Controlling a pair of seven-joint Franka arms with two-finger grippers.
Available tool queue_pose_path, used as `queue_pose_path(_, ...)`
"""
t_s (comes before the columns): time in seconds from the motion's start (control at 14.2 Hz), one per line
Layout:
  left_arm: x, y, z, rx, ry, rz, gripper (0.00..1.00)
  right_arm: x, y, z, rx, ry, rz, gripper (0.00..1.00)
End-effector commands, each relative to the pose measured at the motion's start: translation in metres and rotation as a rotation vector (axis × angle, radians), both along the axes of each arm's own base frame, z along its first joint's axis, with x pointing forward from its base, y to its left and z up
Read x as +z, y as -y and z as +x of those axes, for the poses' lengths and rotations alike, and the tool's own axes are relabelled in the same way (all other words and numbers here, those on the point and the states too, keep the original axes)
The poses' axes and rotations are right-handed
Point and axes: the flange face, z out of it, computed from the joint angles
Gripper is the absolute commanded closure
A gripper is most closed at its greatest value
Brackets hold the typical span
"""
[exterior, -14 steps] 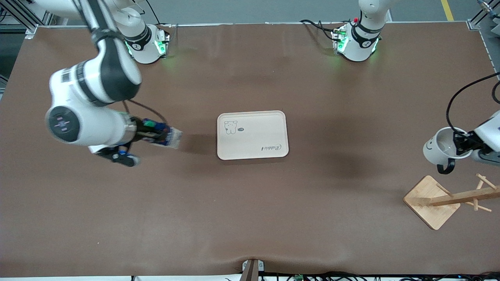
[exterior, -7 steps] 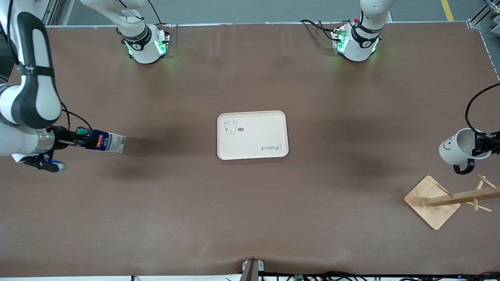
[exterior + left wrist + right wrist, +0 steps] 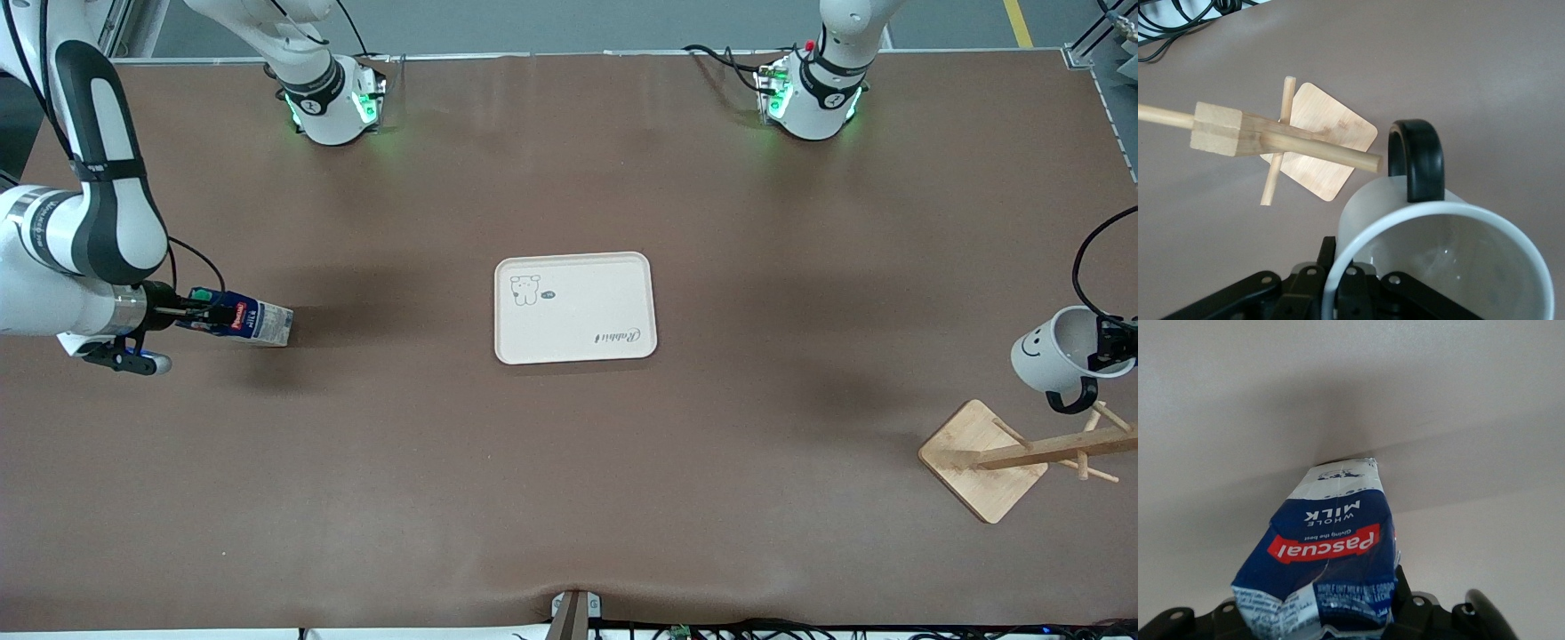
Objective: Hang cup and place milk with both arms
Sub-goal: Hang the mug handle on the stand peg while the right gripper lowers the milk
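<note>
A wide brown table (image 3: 569, 498) is seen from a high camera facing two white robot arms, whose green-lit bases stand along the edge farthest from that camera.

At the right arm's end of the table, the right gripper (image 3: 206, 313) is held low over the surface with its jaws closed on the milk (image 3: 242, 322), a small dark blue carton with a green cap and a red-and-white label. The carton is gripped at its cap end and hangs close to upright, its pale lower part pointing mostly down at the table. In the right wrist view the milk (image 3: 1325, 560) is seen pinched between the jaws, its sides creased. It is probably carried this way so that its base can be brought to the tray first.

In the middle of the table a pale rectangular tray (image 3: 575, 307) lies flat, with a small bear drawing in one corner and nothing on it. It is judged to be the place meant for the milk.

At the left arm's end, the left gripper (image 3: 1117, 342) is held in the air with its jaws clamped on the rim of the cup (image 3: 1058, 349), a white mug with a smiley face. The cup is held about upright, so that its black loop handle (image 3: 1417, 160) sticks out sideways just above a peg of the wooden cup rack (image 3: 1022, 455). In the left wrist view a peg's tip sits right beside the handle but has not yet passed through it. The handle appears turned this way so that the loop can be slid over the peg.
</note>
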Motion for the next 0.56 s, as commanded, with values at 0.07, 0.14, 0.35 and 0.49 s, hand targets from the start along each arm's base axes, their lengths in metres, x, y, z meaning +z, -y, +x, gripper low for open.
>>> queue_pose_path(0.07,0.005,-0.010,0.006,-0.015,0.037,-0.024,1.00,0.004,0.006,-0.008,0.014,0.009,-0.003,0.24)
queue_pose_path(0.14,0.004,-0.016,0.006,-0.007,0.042,-0.025,1.00,0.006,0.005,-0.007,0.016,0.008,-0.001,0.00)
queue_pose_path(0.35,-0.005,-0.031,0.007,-0.025,0.050,-0.030,1.00,0.020,0.005,-0.001,0.019,0.006,0.001,0.00)
queue_pose_path(0.49,-0.012,-0.046,0.008,-0.050,0.070,-0.030,1.00,0.028,0.005,0.003,0.020,0.012,0.001,0.00)
